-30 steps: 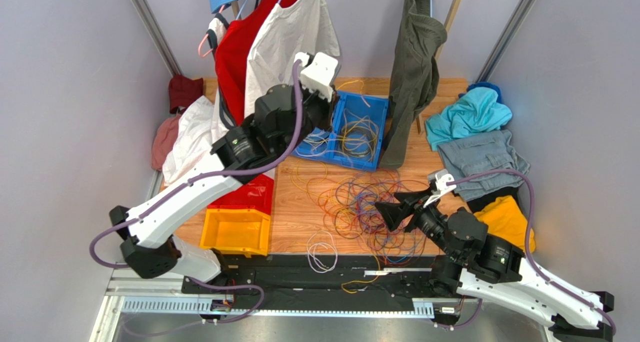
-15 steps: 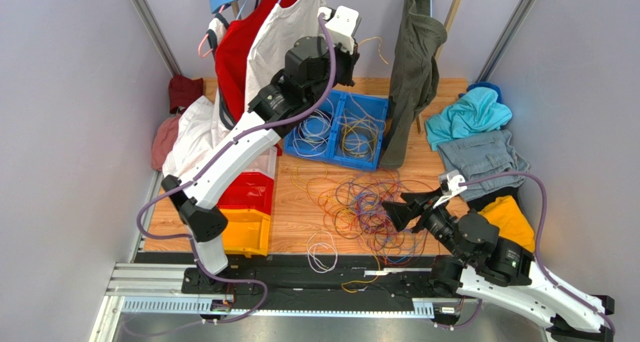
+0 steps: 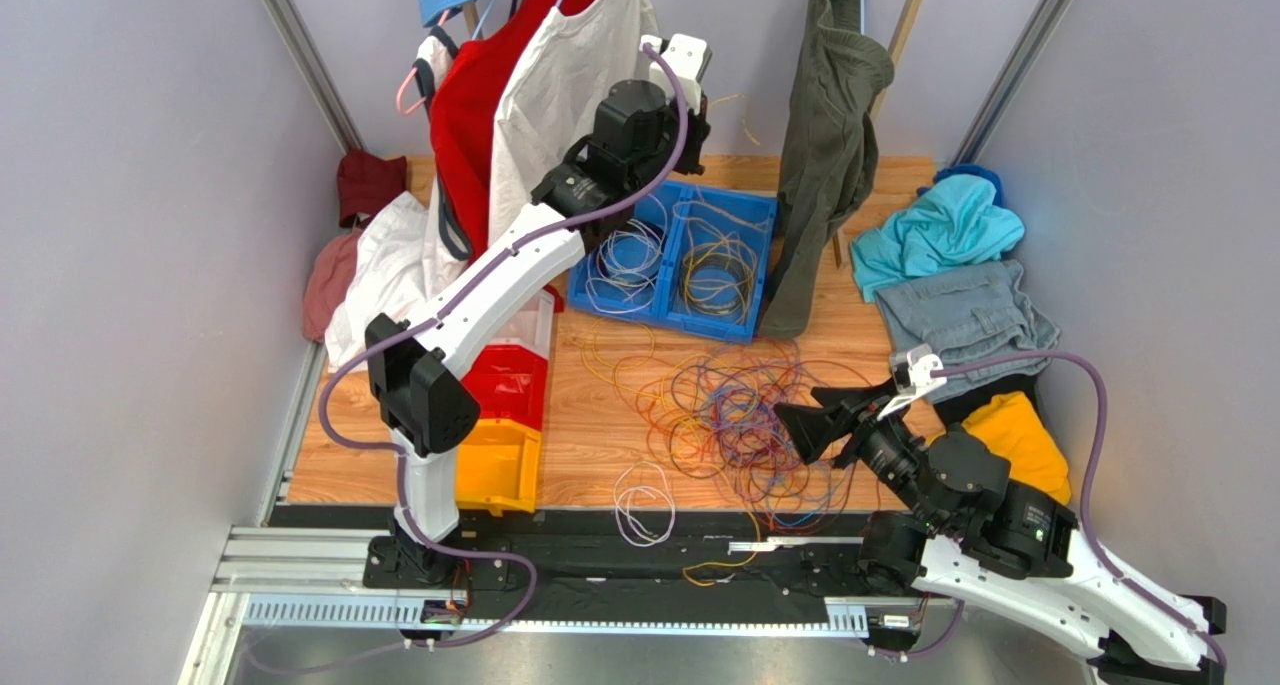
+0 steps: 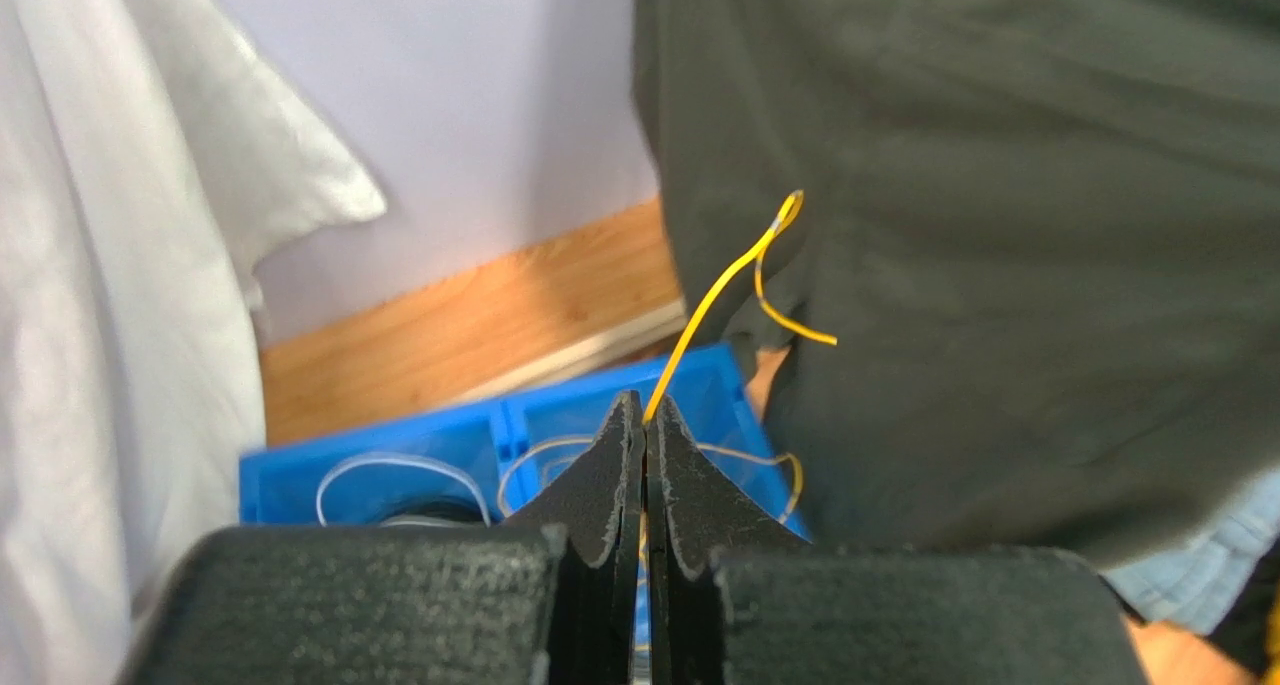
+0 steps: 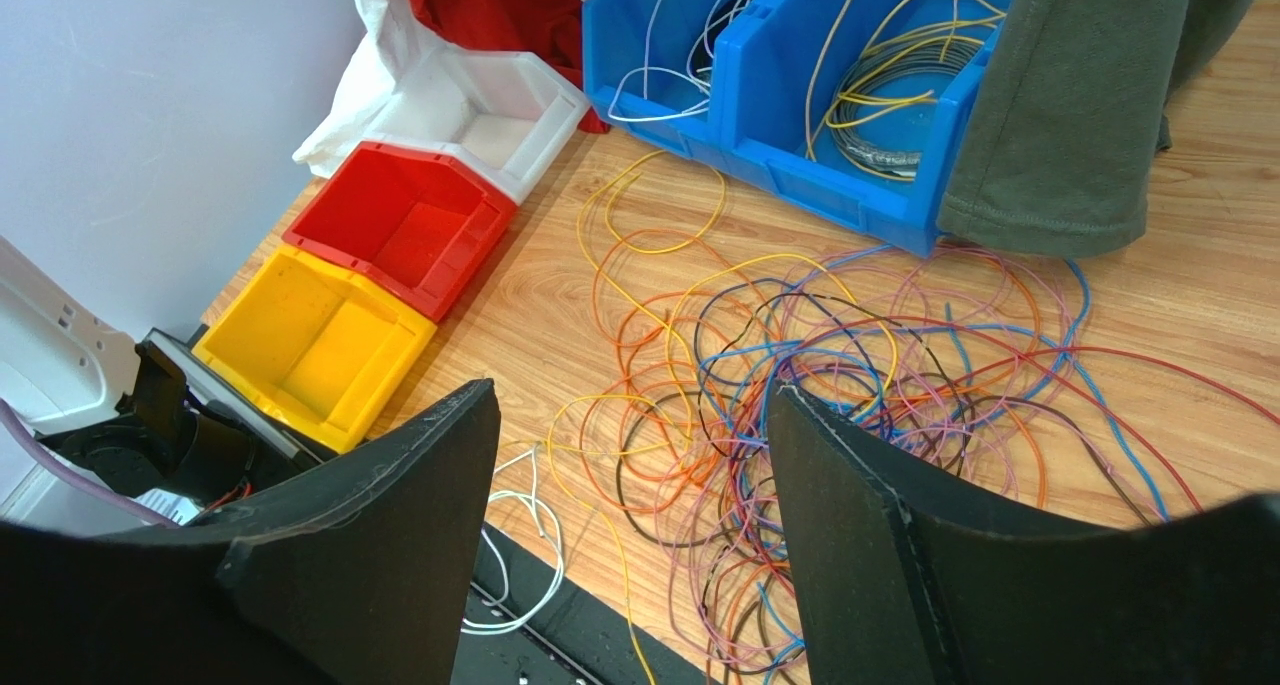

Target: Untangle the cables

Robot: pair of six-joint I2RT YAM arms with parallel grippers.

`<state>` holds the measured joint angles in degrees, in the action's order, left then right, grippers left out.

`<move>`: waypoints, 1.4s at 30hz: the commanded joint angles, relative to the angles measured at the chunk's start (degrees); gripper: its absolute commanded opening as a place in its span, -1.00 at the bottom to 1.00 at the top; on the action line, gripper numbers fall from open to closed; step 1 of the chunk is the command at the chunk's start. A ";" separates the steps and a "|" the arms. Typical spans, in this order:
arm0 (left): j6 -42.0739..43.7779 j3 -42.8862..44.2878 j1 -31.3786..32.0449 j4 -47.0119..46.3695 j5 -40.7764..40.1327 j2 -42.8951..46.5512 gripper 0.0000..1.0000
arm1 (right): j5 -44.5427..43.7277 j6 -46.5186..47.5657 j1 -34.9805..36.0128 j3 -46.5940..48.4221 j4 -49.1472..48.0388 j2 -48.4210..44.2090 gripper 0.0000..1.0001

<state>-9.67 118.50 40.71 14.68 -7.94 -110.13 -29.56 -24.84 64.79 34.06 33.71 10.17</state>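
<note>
A tangle of cables (image 3: pixel 733 412) in orange, purple, blue, red and yellow lies on the wooden table, also seen in the right wrist view (image 5: pixel 842 363). A separate white cable (image 3: pixel 643 502) loops at the near edge. My left gripper (image 4: pixel 646 409) is raised above the blue bin (image 3: pixel 756 213) and shut on a thin yellow cable (image 4: pixel 709 313), whose free end curls up in front of a dark hanging garment. More white and yellow cables lie coiled in the bin (image 5: pixel 804 175). My right gripper (image 5: pixel 628 397) hovers open over the tangle's near right side with nothing between its fingers.
A red bin (image 3: pixel 508 379), a yellow bin (image 3: pixel 489 472) and a white bin (image 5: pixel 484 108) sit to the left. A dark green garment (image 3: pixel 827 145) and a white shirt (image 3: pixel 579 70) hang at the back. Clothes are piled at the right (image 3: pixel 950 273).
My left arm has moved back and down a little over the blue bin, still shut, drawing the yellow cable along. The right gripper has drifted slightly to the right, staying open.
</note>
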 commanded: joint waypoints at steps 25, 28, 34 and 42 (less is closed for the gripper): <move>-2.45 -2.12 -0.54 6.34 0.57 -5.99 0.85 | -2.17 -1.17 0.07 0.56 0.03 -0.86 0.38; -3.33 -11.51 -0.63 -1.21 -3.04 3.84 0.89 | -1.82 -1.26 0.07 0.30 0.04 -0.86 0.38; -8.34 -34.27 3.14 -8.61 -5.32 27.04 0.91 | 1.79 -1.44 0.07 -1.72 -3.39 3.88 0.38; -20.10 -68.03 16.31 -12.49 -11.47 48.66 0.74 | 0.74 -4.33 0.07 -7.60 -10.07 15.30 0.20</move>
<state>-21.43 62.06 52.95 3.31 -15.62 -65.56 -27.97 -26.87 64.79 28.69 28.82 21.15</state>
